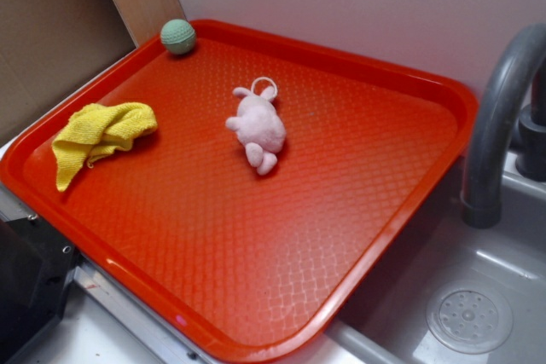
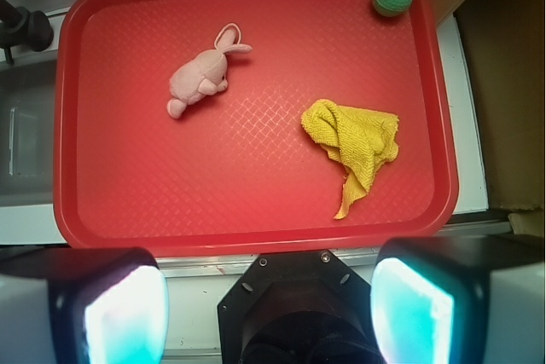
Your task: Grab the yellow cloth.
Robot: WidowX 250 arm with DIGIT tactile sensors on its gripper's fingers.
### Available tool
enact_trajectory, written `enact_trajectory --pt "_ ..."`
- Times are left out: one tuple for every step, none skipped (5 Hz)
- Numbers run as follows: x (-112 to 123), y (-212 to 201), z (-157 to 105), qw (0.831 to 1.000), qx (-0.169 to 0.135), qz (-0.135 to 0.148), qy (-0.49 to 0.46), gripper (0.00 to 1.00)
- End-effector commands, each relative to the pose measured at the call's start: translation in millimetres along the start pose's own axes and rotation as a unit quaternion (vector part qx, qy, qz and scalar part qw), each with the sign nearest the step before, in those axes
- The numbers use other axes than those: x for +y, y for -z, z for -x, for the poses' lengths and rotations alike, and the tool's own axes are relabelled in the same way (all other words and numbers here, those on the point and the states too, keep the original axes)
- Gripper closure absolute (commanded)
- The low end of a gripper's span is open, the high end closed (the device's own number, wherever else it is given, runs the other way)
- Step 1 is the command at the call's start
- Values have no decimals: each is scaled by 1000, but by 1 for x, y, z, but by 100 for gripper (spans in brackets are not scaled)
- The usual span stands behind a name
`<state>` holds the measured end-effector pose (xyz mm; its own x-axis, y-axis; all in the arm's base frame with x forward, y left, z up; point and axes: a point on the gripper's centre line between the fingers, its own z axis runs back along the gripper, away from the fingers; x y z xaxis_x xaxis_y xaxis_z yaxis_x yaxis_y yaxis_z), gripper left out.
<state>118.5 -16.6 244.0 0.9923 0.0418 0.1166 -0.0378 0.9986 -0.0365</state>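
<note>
The yellow cloth (image 1: 101,134) lies crumpled near the left edge of the red tray (image 1: 256,236). In the wrist view the yellow cloth (image 2: 354,147) sits right of centre on the tray (image 2: 213,185), one corner trailing toward the near rim. My gripper (image 2: 269,309) hangs high above the tray's near edge, open, with nothing between its pale glowing fingers (image 2: 124,317). The cloth is well ahead of the gripper and slightly to the right. The exterior view does not show the gripper.
A pink plush bunny (image 1: 258,125) lies mid-tray; the wrist view shows the bunny (image 2: 200,78) at upper left. A green knitted ball (image 1: 178,37) rests in the far corner. A grey faucet (image 1: 499,125) and sink with drain (image 1: 469,320) stand right of the tray.
</note>
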Motion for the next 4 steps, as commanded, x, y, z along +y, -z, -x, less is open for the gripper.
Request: enact_trajectory --pt "0 0 0 1000 0 0 0 0" --pt "50 52 -33 998 16 -21 49 0" --pt "83 87 -52 985 15 14 170 0" --pt "96 136 -65 970 23 -11 242 0"
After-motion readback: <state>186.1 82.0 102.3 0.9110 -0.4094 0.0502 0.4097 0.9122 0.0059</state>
